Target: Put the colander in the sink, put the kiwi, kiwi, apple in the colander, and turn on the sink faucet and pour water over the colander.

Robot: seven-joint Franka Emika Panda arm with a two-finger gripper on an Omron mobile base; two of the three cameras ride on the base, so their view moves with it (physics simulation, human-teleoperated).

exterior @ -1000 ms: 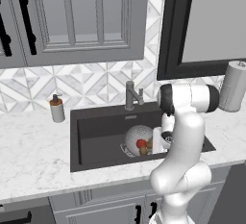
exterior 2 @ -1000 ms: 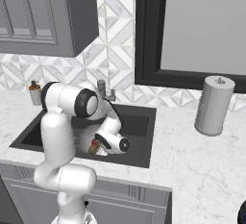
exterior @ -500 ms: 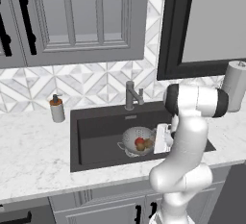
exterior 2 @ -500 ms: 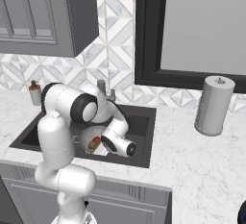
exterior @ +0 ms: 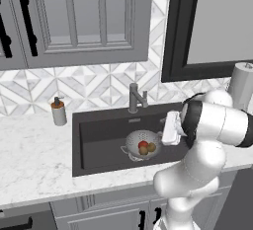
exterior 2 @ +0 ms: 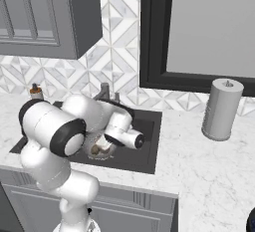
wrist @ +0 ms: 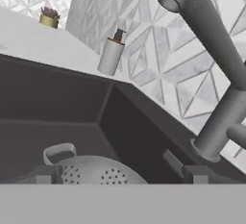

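Observation:
The silver colander (exterior: 134, 144) stands in the dark sink (exterior: 99, 142), near its middle. Inside it lie the red apple (exterior: 143, 144) and two brownish kiwis (exterior: 151, 147) (exterior: 143, 150). My gripper (exterior: 167, 129) hovers just right of the colander, above the sink's right part, and faces left. In the hand view its fingertips (wrist: 45, 175) stand wide apart, open, with nothing between them; the colander (wrist: 91, 170) rim and one loop handle lie below and beyond. The grey faucet (exterior: 134, 97) (wrist: 211, 40) stands on the sink's back edge, and no water shows.
A white soap dispenser (exterior: 59, 111) (wrist: 111, 55) stands on the counter left of the sink. A paper towel roll (exterior: 242, 83) (exterior 2: 221, 109) stands at the far right. A small pot (wrist: 48, 18) sits far off on the counter. My arm hides most of the colander (exterior 2: 102, 149) in the right base view.
The gripper opened, then lifted out of the colander and drew back to the right. The fruit stays in the colander.

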